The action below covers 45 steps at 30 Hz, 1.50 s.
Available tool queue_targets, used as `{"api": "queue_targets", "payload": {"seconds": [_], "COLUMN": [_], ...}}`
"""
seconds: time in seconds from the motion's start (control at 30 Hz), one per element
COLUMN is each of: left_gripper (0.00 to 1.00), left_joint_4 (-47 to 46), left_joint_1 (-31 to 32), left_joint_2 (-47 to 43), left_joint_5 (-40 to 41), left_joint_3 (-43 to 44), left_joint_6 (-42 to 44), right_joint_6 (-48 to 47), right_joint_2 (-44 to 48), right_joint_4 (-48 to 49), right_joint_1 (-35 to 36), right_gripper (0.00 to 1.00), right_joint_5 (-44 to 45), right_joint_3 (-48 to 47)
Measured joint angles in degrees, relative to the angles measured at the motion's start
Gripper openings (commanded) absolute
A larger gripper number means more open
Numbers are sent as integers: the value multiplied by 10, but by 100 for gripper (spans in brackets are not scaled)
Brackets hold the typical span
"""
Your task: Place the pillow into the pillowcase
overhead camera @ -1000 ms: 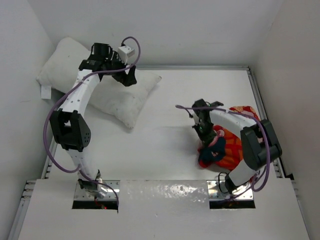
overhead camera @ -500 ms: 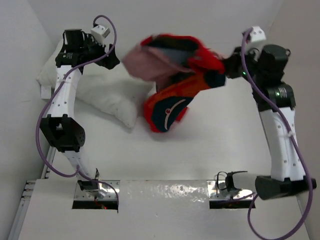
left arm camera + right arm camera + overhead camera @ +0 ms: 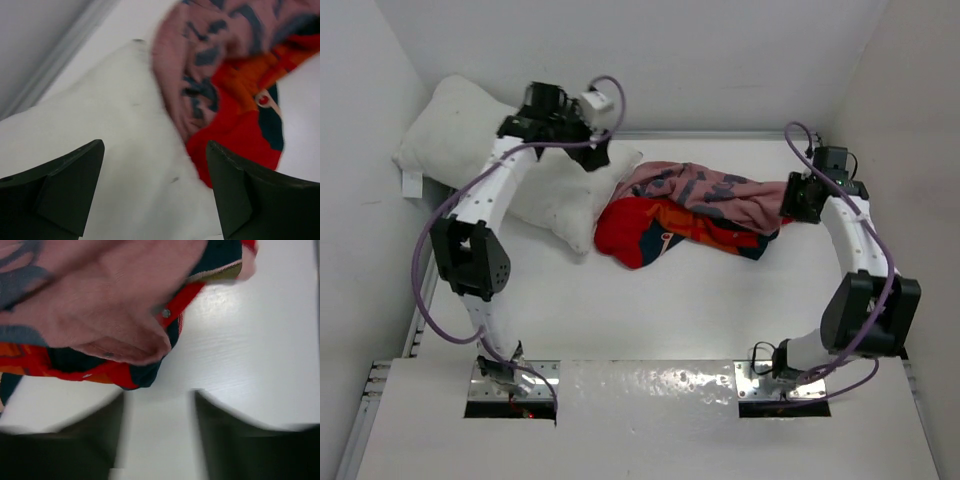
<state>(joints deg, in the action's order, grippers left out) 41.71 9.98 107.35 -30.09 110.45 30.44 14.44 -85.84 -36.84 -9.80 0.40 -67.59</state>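
The crumpled red pillowcase (image 3: 685, 210), pink inside partly exposed, lies on the table (image 3: 720, 290) touching the plump white pillow (image 3: 565, 205), which rests outside it at the far left; the left gripper (image 3: 155, 145) above the pillow stands wide open and the right gripper (image 3: 159, 395) beside the pillowcase half open, gripping nothing.

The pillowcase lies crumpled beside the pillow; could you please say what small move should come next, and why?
Probably ease the right gripper forward and close on the snap-lined hem just ahead of its open jaws. The pillowcase lies crumpled, pink inside showing, beside the pillow, so its mouth likely needs holding first.
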Motion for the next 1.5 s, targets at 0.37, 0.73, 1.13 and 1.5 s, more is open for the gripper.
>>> {"api": "queue_targets", "payload": {"seconds": [0.37, 0.73, 1.13, 1.5], "left_gripper": [83, 84, 88, 88], "left_joint_4": [36, 45, 46, 49], "left_joint_1": [73, 85, -60, -99], "left_joint_2": [73, 87, -77, -86], "left_joint_5": [29, 10, 12, 21], "left_joint_3": [-109, -145, -107, -104], "left_joint_6": [38, 17, -12, -27], "right_joint_6": [-105, -291, -278, -224], "right_joint_2": [56, -166, -443, -259], "right_joint_4": [24, 147, 309, 249], "right_joint_1": [70, 334, 344, 313], "right_gripper": [91, 99, 89, 0], "right_joint_5": [-24, -34, 105, 167], "right_joint_3": [8, -35, -290, -53]}}
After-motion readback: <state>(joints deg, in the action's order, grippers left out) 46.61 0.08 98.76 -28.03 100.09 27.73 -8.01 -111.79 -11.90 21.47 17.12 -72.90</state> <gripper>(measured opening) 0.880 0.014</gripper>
